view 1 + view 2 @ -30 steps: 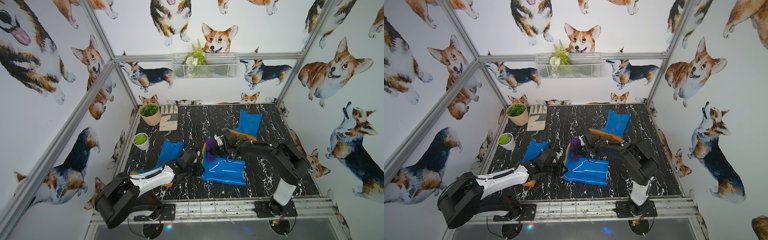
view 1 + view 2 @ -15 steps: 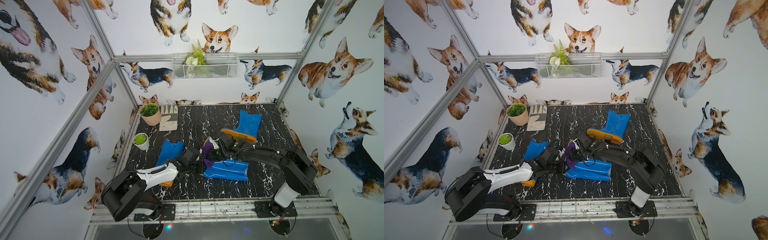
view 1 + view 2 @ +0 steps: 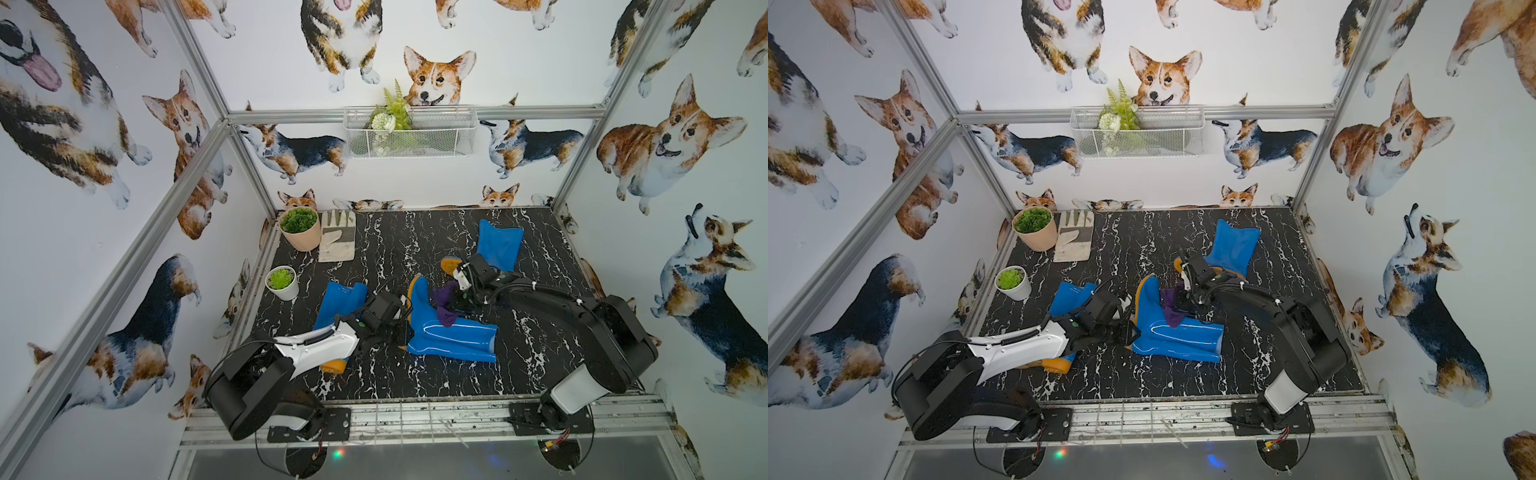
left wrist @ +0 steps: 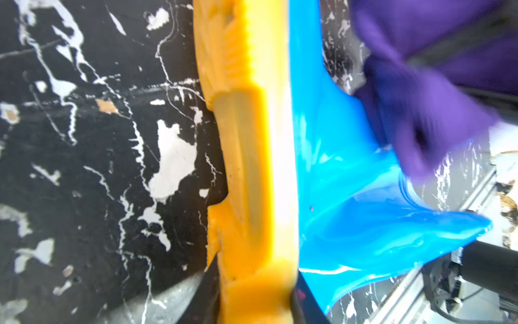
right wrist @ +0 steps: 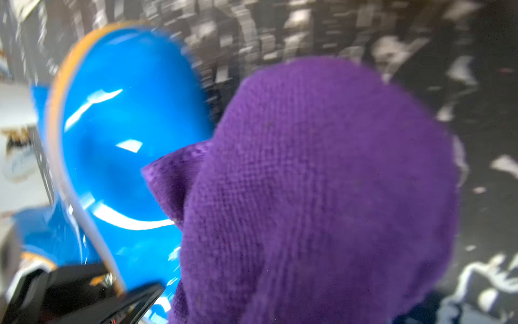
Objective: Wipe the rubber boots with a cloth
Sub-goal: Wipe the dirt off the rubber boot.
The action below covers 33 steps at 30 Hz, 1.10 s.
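middle rubber boot, sole edge pinched in left claw; right claw clenched on purple cloth; risk: wiping pressure may twist boot free.

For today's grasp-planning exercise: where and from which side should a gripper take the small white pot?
Probably straddle the small white pot across its round wall, below the rim, descending from above: it stands upright, the succulent fills its mouth, and free tabletop lies beside it.
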{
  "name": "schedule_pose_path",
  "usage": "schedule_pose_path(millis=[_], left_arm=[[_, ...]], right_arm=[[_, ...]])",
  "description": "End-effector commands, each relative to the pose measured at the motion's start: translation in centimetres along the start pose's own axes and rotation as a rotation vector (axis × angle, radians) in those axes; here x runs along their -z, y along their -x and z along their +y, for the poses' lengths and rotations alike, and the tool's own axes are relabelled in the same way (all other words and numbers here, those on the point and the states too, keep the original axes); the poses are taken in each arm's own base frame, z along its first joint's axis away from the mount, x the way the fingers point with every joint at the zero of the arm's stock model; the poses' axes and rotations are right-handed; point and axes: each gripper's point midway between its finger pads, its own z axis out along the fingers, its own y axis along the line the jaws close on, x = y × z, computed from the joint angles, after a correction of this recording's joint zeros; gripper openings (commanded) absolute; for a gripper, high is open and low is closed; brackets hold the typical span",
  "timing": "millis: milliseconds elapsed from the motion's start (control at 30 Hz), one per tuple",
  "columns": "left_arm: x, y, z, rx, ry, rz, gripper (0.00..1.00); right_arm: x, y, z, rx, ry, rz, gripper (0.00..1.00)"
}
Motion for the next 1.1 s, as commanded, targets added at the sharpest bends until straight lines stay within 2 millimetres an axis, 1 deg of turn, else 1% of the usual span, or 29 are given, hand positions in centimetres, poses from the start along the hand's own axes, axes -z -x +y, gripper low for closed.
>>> schedule_pose_path(millis=[0,33,67,100,167,200,267,300,333,367,400,433,467,500,533,567,600,633,667,733,767,833,867,900,933,967,1000,1033,1067], left_arm=[[-0.2,0.5,-0.3,0.011,-0.005,0.001,0.00],[-0.3,0.7,-0.5,0.009,-0.007,-0.001,0.00],[-0.3,0.9,-0.6,0.006,-0.008,-0.001,0.00],[-0.3,1.0,-0.7,0.004,-0.009,-0.001,0.00],[-0.3,1.4,-0.8,0.001,-0.001,-0.007,0.00],[-0.3,1.5,-0.8,0.003,0.001,-0.010,0.00],[-0.3,1.7,-1.0,0.021,-0.001,-0.017,0.00],[-0.2,1.8,-1.0,0.031,-0.002,-0.023,0.00],[-0.1,1.9,-0.9,0.039,0.002,-0.031,0.00],[0.1,2.1,-0.8,0.044,0.007,-0.042,0.00],[0.3,2.3,-0.6,0.044,0.021,-0.055,0.00],[0.5,2.4,-0.4,0.051,0.037,-0.062,0.00],[1.0,2.8,-0.5,0.054,0.048,-0.073,0.00],[1.5,3.2,-0.6,0.040,0.058,-0.086,0.00],[1.9,3.6,-0.7,0.021,0.074,-0.093,0.00],[2.2,3.8,-0.6,0.011,0.090,-0.098,0.00],[2.3,4.0,-0.6,0.008,0.100,-0.100,0.00],[2.5,4.1,-0.6,0.006,0.102,-0.103,0.00],[2.5,4.4,-1.0,0.011,0.086,-0.109,0.00],[2.4,4.6,-1.6,0.016,0.054,-0.116,0.00],[2.4,4.9,-2.1,0.011,0.034,-0.123,0.00],[2.3,5.4,-2.6,-0.004,0.015,-0.135,0.00],[2.2,5.7,-2.8,-0.009,0.011,-0.145,0.00],[2.2,5.9,-3.0,-0.012,0.007,-0.148,0.00],[2.2,6.2,-3.2,-0.018,0.003,-0.151,0.00],[2.2,6.3,-3.4,-0.024,-0.002,-0.153,0.00],[2.2,6.5,-3.5,-0.027,-0.004,-0.155,0.00],[2.2,6.6,-3.7,-0.032,-0.008,-0.160,0.00],[2.2,6.8,-3.8,-0.040,-0.011,-0.164,0.00]], right_arm=[[0.5,-1.5,3.3,0.124,-0.015,0.017,0.00],[-0.2,-2.1,4.4,0.139,0.014,0.036,0.00],[-0.9,-2.6,5.0,0.136,0.035,0.057,0.00],[-2.0,-3.2,4.8,0.119,0.037,0.084,0.00],[-3.7,-4.4,3.2,0.076,0.004,0.134,0.00],[-4.5,-4.9,2.3,0.068,-0.010,0.149,0.00],[-5.4,-5.9,-0.3,0.043,-0.056,0.182,0.00],[-5.2,-6.3,-2.6,0.018,-0.113,0.203,0.00],[-4.5,-6.7,-5.3,-0.020,-0.178,0.216,0.00],[-3.0,-6.9,-8.7,-0.084,-0.245,0.215,0.00],[-0.7,-6.6,-11.7,-0.186,-0.275,0.190,0.00],[2.2,-6.1,-13.6,-0.292,-0.257,0.150,0.00],[5.1,-4.9,-14.5,-0.334,-0.245,0.077,0.00],[8.3,-3.6,-15.0,-0.312,-0.280,-0.030,0.00],[12.0,-2.2,-14.9,-0.266,-0.338,-0.154,0.00],[15.2,-0.8,-13.5,-0.235,-0.323,-0.275,0.00],[16.3,0.0,-12.1,-0.231,-0.278,-0.328,0.00],[16.8,0.6,-10.4,-0.222,-0.226,-0.359,0.00],[16.5,1.2,-8.3,-0.194,-0.176,-0.376,0.00],[14.4,1.7,-3.5,-0.106,-0.080,-0.367,0.00],[12.6,1.5,-1.1,-0.067,-0.032,-0.342,0.00],[7.7,0.6,3.1,0.008,0.037,-0.247,0.00],[5.4,0.1,4.4,0.046,0.037,-0.194,0.00],[3.5,-0.3,4.9,0.080,0.024,-0.148,0.00],[1.9,-0.7,4.8,0.101,0.003,-0.103,0.00],[1.1,-0.9,4.4,0.107,-0.015,-0.078,0.00],[0.2,-1.2,3.3,0.115,-0.055,-0.048,0.00],[-0.5,-1.6,0.7,0.102,-0.129,-0.016,0.00],[-0.5,-1.7,-1.6,0.069,-0.176,-0.002,0.00]])
